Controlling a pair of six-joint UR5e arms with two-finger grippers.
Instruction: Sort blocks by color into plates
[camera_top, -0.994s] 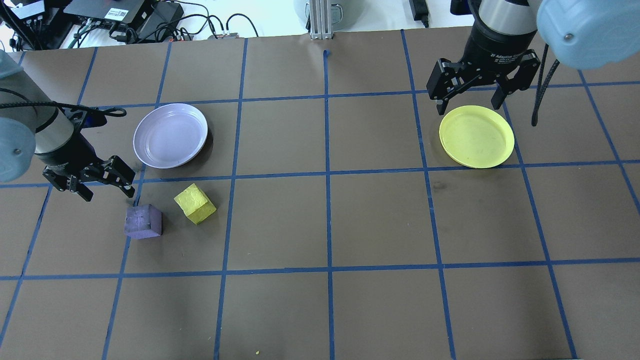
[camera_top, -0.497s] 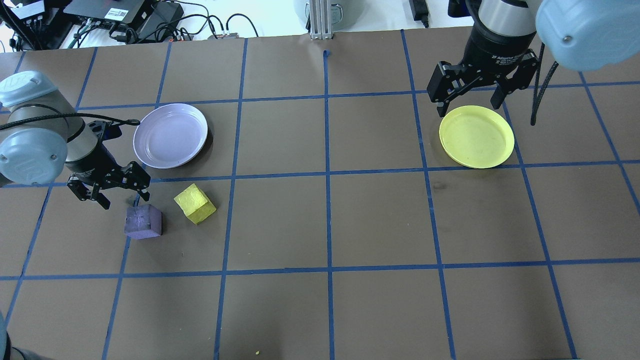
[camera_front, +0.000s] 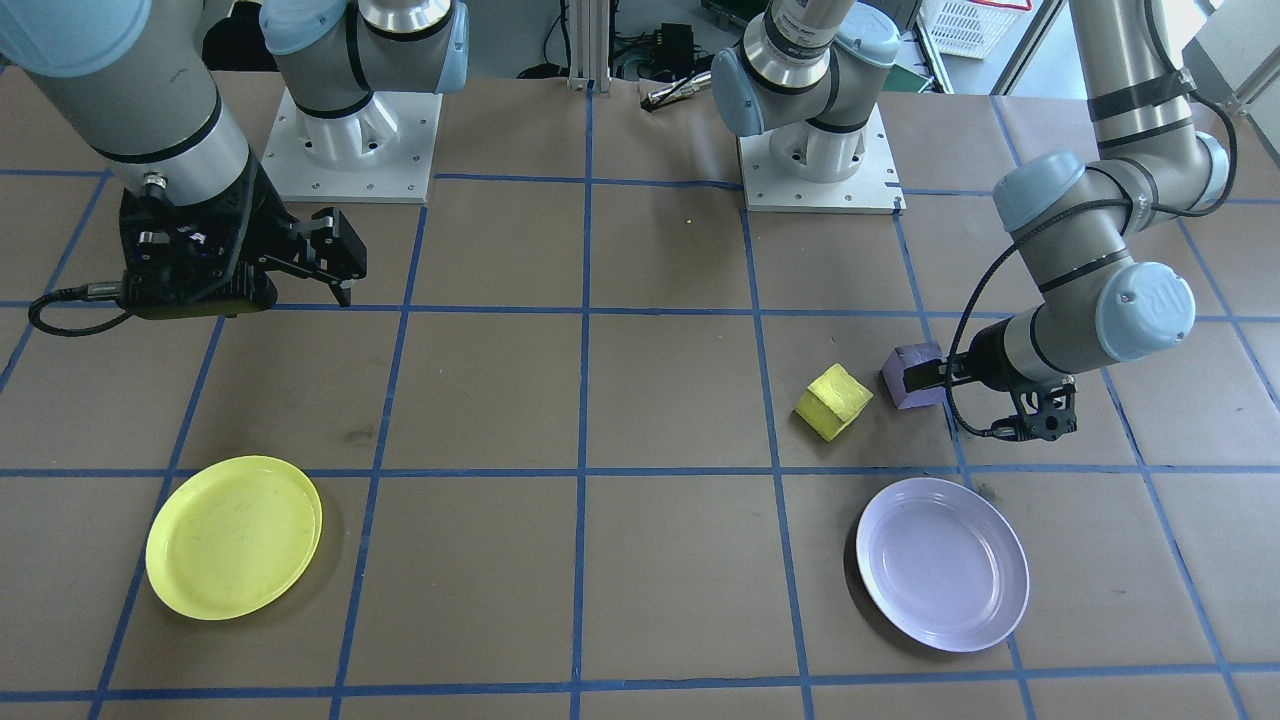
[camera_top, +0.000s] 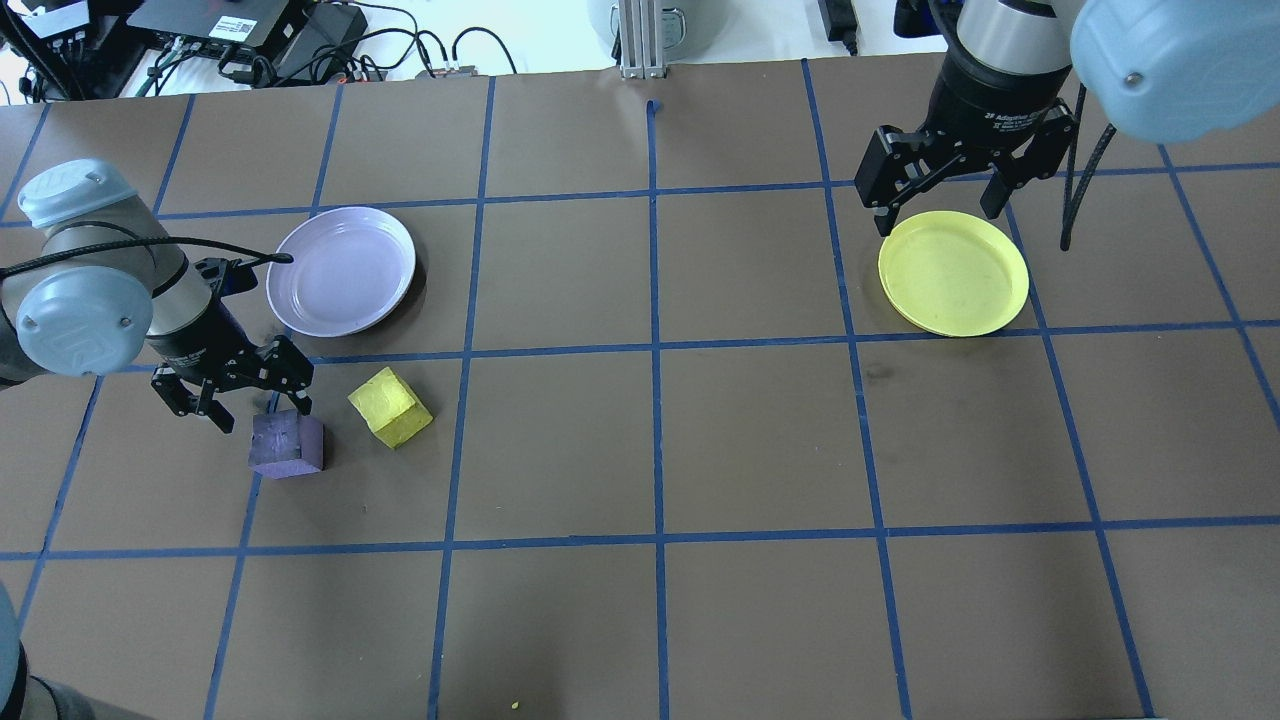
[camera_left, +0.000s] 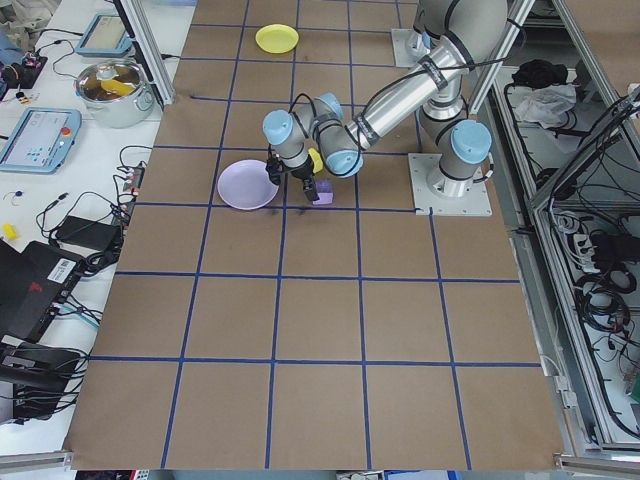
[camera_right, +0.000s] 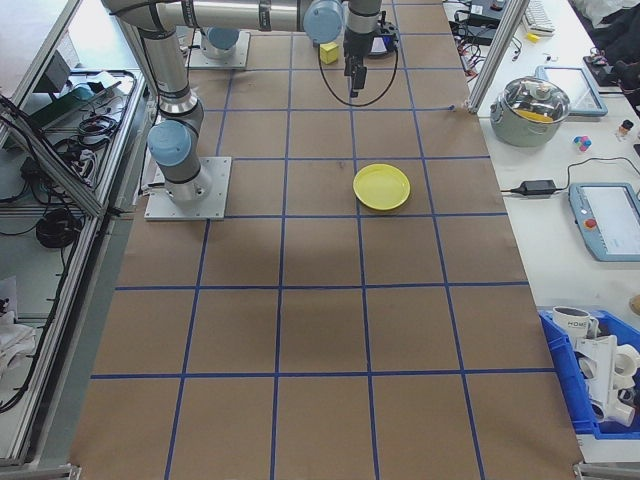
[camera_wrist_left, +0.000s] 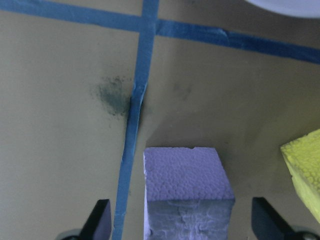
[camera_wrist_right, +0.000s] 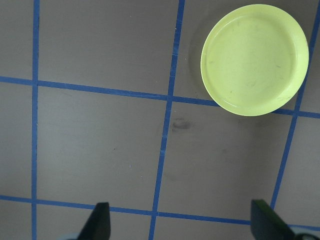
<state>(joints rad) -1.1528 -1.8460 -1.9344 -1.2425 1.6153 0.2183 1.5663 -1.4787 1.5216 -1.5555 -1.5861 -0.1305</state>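
- The left end effector (camera_top: 262, 405) is released, its two fingers spread wide and pointing down at the purple block (camera_top: 287, 444). In the overhead view it sits at about 11 o'clock of that block, just beside it.
- In the left wrist view the purple block (camera_wrist_left: 187, 192) lies between the two dark fingertips (camera_wrist_left: 100, 220), with a gap on either side, so neither finger touches it.
- The purple block rests on the brown worktop (camera_top: 760, 440), just beside a blue tape line, at about 6 o'clock of the lavender plate (camera_top: 341, 270) in the overhead view and near it.
- The yellow block (camera_top: 390, 406) lies turned at an angle, just beside the purple block at its 2 o'clock in the overhead view. The two do not touch. A corner of it shows at the right edge of the left wrist view (camera_wrist_left: 304, 172).
- The lavender plate holds nothing; neither does the yellow plate (camera_top: 953, 272), which sits well apart on the other half of the worktop, at 3 o'clock of the lavender one.
- The right end effector (camera_top: 938, 205) is also released, with its fingers spread. It hangs above the worktop at the 12 o'clock rim of the yellow plate in the overhead view and grasps nothing.
- The right wrist view looks straight down, with the yellow plate (camera_wrist_right: 254, 59) at upper right and both fingertips (camera_wrist_right: 99, 220) showing at the bottom edge.
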